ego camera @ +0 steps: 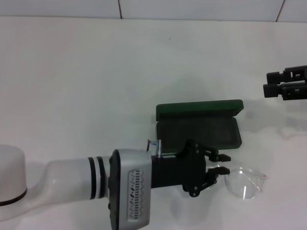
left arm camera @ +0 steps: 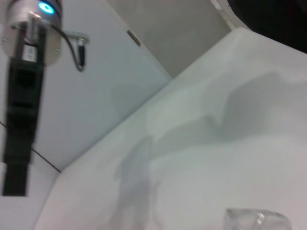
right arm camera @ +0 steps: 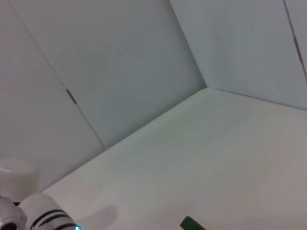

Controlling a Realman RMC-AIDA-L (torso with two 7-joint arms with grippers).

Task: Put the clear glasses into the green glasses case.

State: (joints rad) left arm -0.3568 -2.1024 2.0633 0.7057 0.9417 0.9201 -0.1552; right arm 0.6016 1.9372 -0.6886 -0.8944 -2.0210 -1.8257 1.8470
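The green glasses case (ego camera: 199, 125) lies open at mid-table, lid (ego camera: 199, 109) raised at the far side, dark inside bare. A sliver of the case (right arm camera: 192, 224) shows in the right wrist view. The clear glasses (ego camera: 245, 182) lie flat on the table in front of the case, toward its right end. My left gripper (ego camera: 219, 165) reaches in from the left, nearly closed, its fingers at the glasses' middle; whether they touch it is unclear. One lens of the glasses (left arm camera: 256, 220) shows in the left wrist view. My right gripper (ego camera: 268, 83) is parked at the right edge, fingers slightly apart.
The white table (ego camera: 96, 86) runs back to a white wall. The left arm's white forearm (ego camera: 62, 182) crosses the near left part of the table. The right arm (left arm camera: 26, 72) with a blue light shows far off in the left wrist view.
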